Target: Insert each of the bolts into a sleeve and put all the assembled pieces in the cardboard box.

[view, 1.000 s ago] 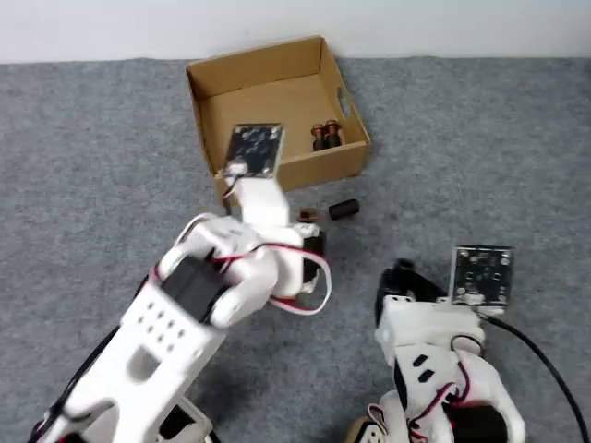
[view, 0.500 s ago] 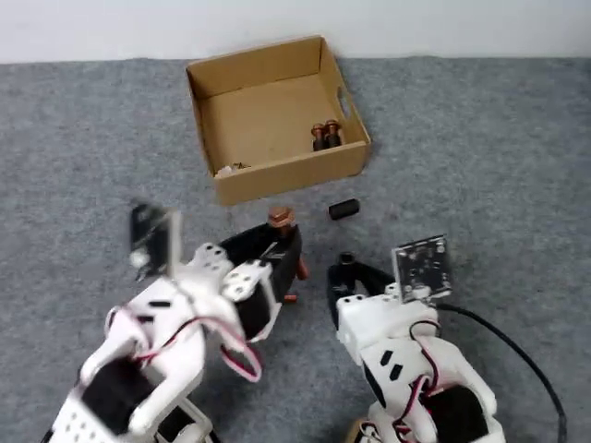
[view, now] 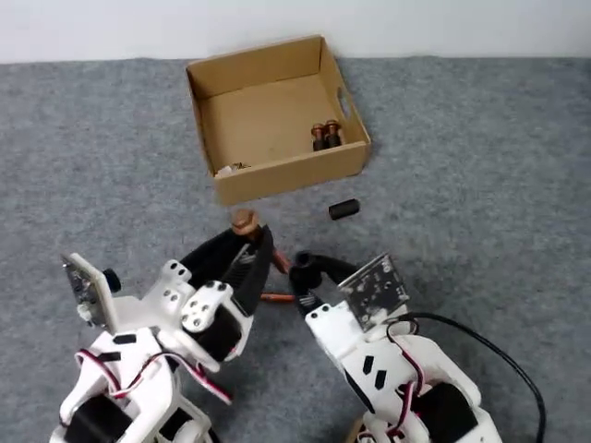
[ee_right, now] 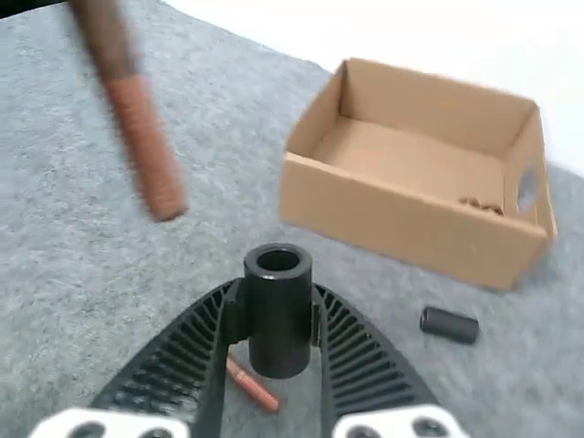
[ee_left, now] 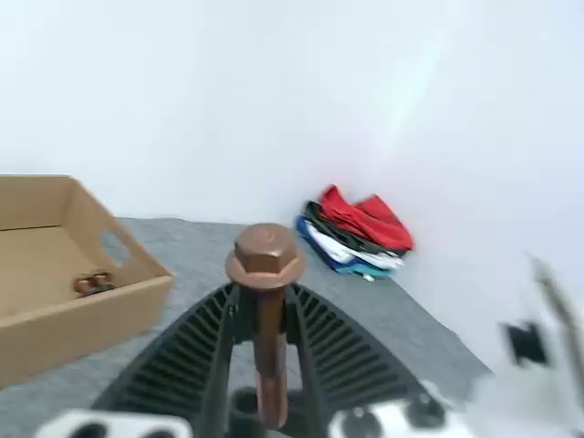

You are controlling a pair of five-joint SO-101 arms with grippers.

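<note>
Left claw [view: 249, 251] is clenched on a copper bolt [ee_left: 265, 258]. Both jaws pinch the shank, with the hex head up and clear above the tips and the threaded end sticking out below. From above we see the bolt tilted, head toward 11 o'clock, thread toward 5.

Right claw [ee_right: 276, 299] is grasping a black sleeve [ee_right: 276, 333]. The sleeve is upright, open bore facing up, a jaw on each flank. In the high view we place it at 3 o'clock of the left claw, close by. The bolt's thread end hangs near the sleeve mouth but off to one side. They're apart, nothing inserted.

A second bolt [view: 273, 297] lies flat on the grey bench [view: 480, 166] between the two arms, at 7 o'clock of the held sleeve.

A loose sleeve [view: 343, 209] lies on its side at 1 o'clock of the right claw, just beside the box's near wall and not touching it.

The cardboard box [view: 295, 173] sits at 12 o'clock of both claws, top open. Inside, two assembled pieces [view: 325, 136] lie side by side with copper heads showing. They sit at the box's 4 o'clock, against the wall with the hand slot. There's a small pale scrap [view: 231, 169] in the 7 o'clock corner; we can't tell what it is.

The left wrist view shows a heap of red, white and blue cloth [ee_left: 356, 233] against the white wall, well apart from the box.
</note>
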